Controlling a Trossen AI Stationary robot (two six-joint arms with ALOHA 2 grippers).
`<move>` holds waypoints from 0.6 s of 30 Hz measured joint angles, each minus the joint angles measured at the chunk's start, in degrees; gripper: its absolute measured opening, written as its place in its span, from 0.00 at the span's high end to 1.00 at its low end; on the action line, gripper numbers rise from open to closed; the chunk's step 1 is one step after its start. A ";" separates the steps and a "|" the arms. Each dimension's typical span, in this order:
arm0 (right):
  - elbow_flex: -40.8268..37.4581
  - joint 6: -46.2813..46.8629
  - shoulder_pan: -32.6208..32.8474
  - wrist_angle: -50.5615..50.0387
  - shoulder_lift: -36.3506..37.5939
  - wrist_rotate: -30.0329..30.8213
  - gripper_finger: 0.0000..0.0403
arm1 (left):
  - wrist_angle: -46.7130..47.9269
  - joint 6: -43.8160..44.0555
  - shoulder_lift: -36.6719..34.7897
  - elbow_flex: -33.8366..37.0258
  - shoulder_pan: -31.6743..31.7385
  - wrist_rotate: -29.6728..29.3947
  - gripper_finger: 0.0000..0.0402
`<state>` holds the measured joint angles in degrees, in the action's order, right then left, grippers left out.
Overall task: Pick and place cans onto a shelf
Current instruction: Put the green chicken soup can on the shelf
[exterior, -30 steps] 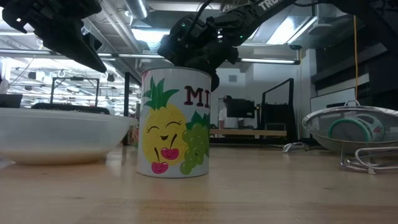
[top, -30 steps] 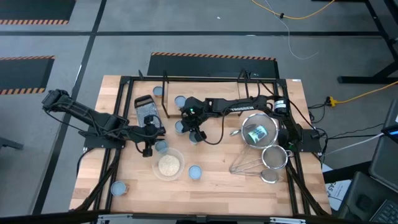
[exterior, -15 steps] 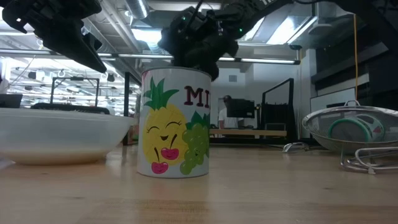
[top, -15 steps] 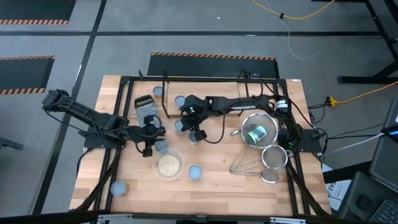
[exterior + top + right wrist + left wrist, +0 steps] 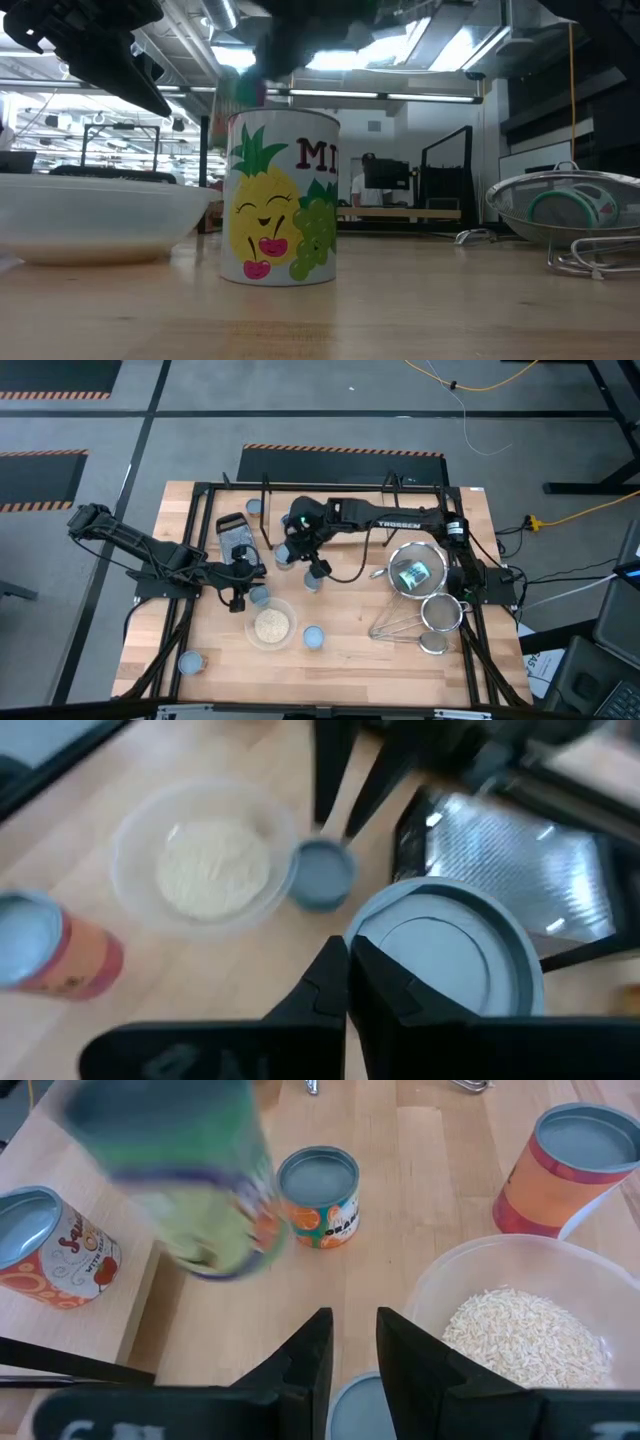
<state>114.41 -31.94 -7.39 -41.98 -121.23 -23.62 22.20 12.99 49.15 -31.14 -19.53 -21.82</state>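
Near the table's middle, a green-labelled can [image 5: 440,952] hung lifted in the right gripper [image 5: 291,546], its fingers clamped on it, seemingly to carry it toward the shelf [image 5: 330,488] at the far edge, while the left gripper [image 5: 349,1370], narrowly parted, waited beside the bowl [image 5: 271,625].

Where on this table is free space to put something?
Free: the strip between the corner can and the can by the bowl; also between that can and the strainers. Crowded: the middle, around left gripper and right gripper.
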 joint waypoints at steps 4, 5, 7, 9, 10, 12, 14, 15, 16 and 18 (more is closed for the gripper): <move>6.99 -0.20 -0.92 -5.54 0.01 0.02 0.98 | 0.00 -0.02 0.00 0.00 0.00 0.00 0.82; 8.59 -0.37 -1.34 -6.19 0.01 0.02 0.98 | 0.00 -0.02 0.00 0.00 0.00 0.00 0.82; 11.52 -0.98 -2.41 -7.57 0.04 0.02 0.98 | 0.00 -0.02 0.00 0.00 0.00 0.00 0.82; 14.14 -1.50 -3.75 -9.08 0.04 0.08 0.98 | 0.00 -0.02 0.00 0.00 0.00 0.00 0.82; 15.17 -1.82 -4.50 -9.16 0.04 0.09 0.98 | 0.00 -0.04 0.00 0.00 0.00 0.00 0.82; 16.65 -3.45 -6.13 -8.72 0.07 0.72 0.98 | 0.00 -0.04 0.00 0.00 0.00 0.00 0.82; 17.46 -4.42 -7.87 -8.76 0.07 2.39 0.98 | 0.00 -0.03 0.00 0.00 0.00 0.00 0.82; 17.56 -4.51 -8.78 -8.42 0.06 3.00 0.98 | 0.00 -0.04 0.00 0.00 0.00 0.00 0.82; 17.54 -4.58 -9.81 -7.81 0.04 3.06 0.98 | 0.00 -0.04 0.00 0.00 0.00 0.00 0.82; 17.01 -4.69 -11.95 -5.78 -0.02 2.69 0.98 | 0.00 -0.04 0.00 0.00 0.00 0.00 0.82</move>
<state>131.41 -36.63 -19.34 -47.76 -121.25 -20.93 22.20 12.95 49.15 -31.14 -19.53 -21.82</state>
